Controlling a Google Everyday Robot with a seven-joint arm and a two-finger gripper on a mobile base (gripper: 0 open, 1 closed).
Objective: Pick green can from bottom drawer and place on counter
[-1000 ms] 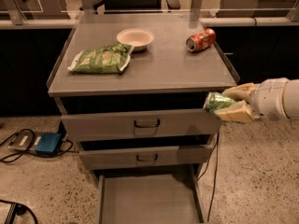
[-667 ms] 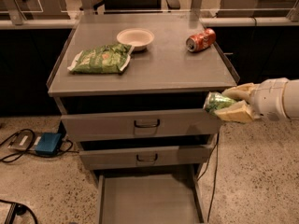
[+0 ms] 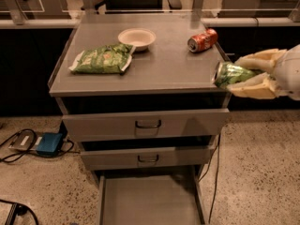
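Since a second ago the gripper (image 3: 236, 77) has climbed. It was down level with the top drawer front (image 3: 145, 124), and it now sits well above the height of the counter (image 3: 173, 64), just off the front right corner. The green can (image 3: 226, 74) came up with it. The can lies on its side between the two pale fingers, silver end pointing left toward the counter, and the fingers are closed snugly around it, one above and one below. It looks very close to the right edge, but I can't tell whether it is touching.

Below, the bottom drawer (image 3: 150, 200) stands pulled out with nothing on its grey floor, so I count the pick as done and the lift as nearly done. Only the placing is left.

On the counter, a red can (image 3: 202, 40) lies on its side near the back right corner, a white bowl (image 3: 136, 38) sits toward the back edge and a green snack bag (image 3: 103, 59) lies on the left side. The front right area is bare, and I judge that the obvious spot.

Height is the thing to watch. I can't tell how the can's lower side stands to the counter's front right corner, so moving left should be done with care not to knock it against the edge. I would now carry it in over the top.
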